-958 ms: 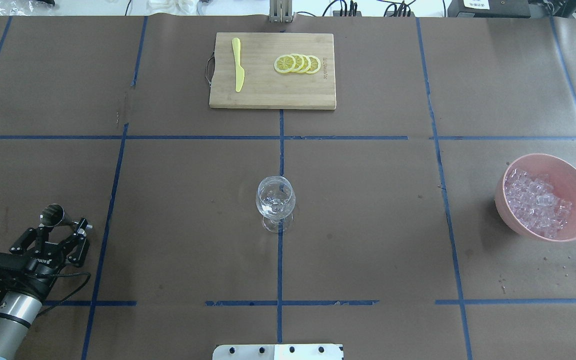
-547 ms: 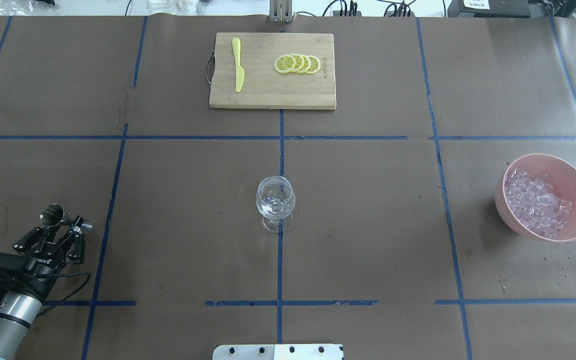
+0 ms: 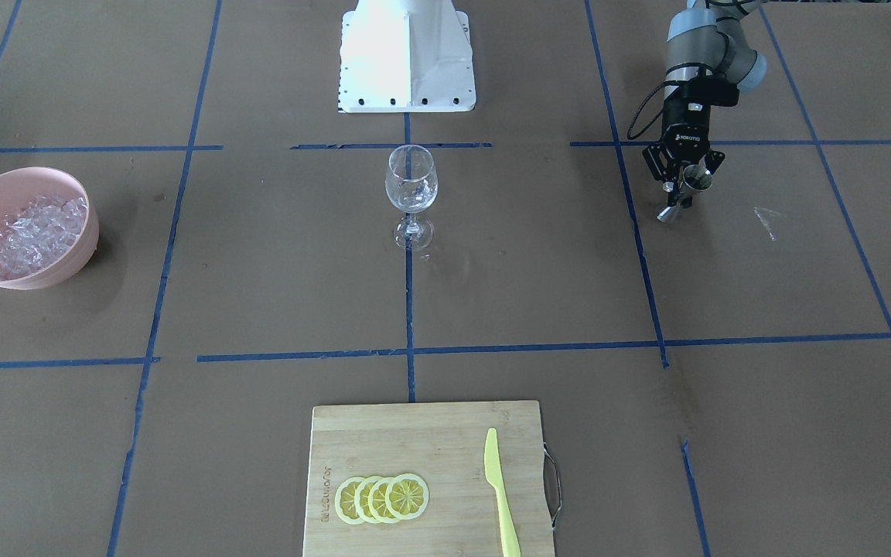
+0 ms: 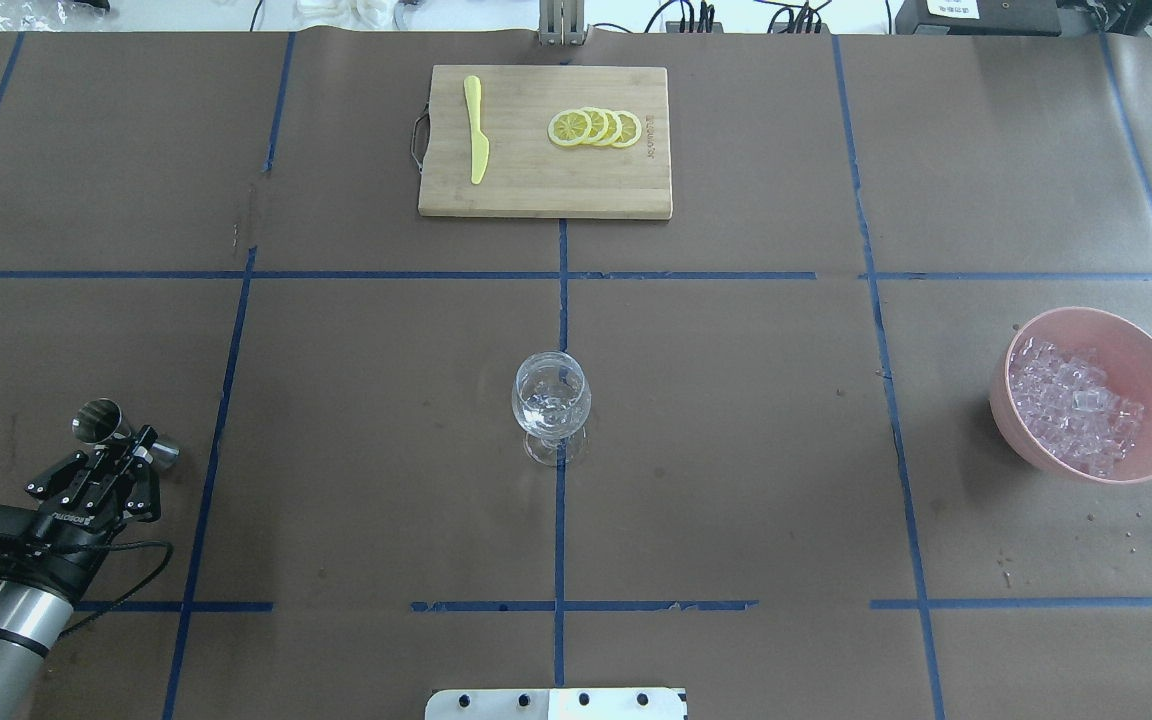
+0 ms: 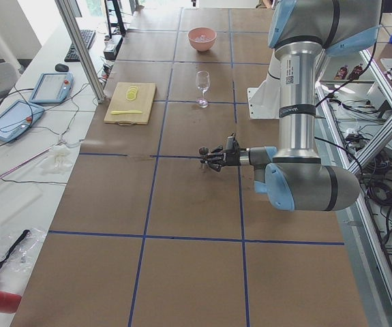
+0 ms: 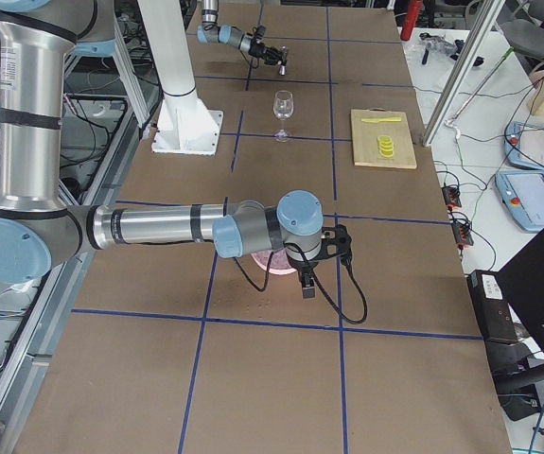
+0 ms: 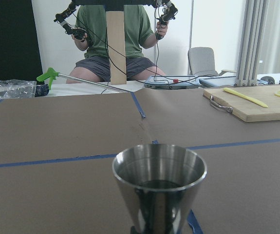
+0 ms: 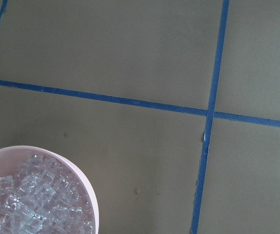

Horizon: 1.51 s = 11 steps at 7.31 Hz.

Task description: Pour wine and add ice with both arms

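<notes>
One word legible from the front — ROBOTIQ, on the left arm (image 3: 691,58), jaws clenched around a steel jigger (image 3: 694,182). Overhead: ice (image 4: 1071,405) heaped in a pink bowl (image 4: 1151,350) near the right edge of the brown-papered, blue-taped tabletop (image 4: 736,450). Right-end view alone: right arm (image 6: 158,225) near that bowl — jaws' state impossible to tell.

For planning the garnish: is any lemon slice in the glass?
No, all the lemon slices lie on the cutting board, apart from the glass.
</notes>
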Available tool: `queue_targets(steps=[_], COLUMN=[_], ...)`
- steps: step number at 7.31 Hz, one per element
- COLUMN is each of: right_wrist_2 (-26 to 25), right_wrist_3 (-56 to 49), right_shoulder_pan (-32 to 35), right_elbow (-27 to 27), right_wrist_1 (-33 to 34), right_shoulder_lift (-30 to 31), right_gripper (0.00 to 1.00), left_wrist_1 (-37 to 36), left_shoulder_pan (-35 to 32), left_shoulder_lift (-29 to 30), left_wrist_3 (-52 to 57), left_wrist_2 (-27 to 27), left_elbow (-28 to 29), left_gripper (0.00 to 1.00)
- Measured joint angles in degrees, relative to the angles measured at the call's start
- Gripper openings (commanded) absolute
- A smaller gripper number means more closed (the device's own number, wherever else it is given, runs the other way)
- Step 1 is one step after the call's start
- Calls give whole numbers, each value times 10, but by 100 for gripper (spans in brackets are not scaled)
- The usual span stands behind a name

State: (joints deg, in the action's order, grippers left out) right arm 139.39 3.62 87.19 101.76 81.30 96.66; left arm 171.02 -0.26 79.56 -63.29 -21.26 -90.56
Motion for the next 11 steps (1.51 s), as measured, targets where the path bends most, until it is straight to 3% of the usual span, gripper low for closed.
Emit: queue_targets(steps=[2,5,11], right_wrist_2=[0,0,0], right_wrist_3=[1,1,2], right_shoulder_pan=[0,0,0], right_elbow=[3,4,4], right_wrist_1=[0,-3,-4], right_shoulder_lift=[0,-3,-5], right_gripper=[100,100,100], left_wrist_1=[79,109,6], left_shoulder_pan=[0,-2,-13], left_shoulder_lift=[0,3,117], left_wrist_3=[59,191,258], left_wrist_2=[-28,-43,-56], left_elbow=[-10,-81,-126], left_gripper=[0,0,0])
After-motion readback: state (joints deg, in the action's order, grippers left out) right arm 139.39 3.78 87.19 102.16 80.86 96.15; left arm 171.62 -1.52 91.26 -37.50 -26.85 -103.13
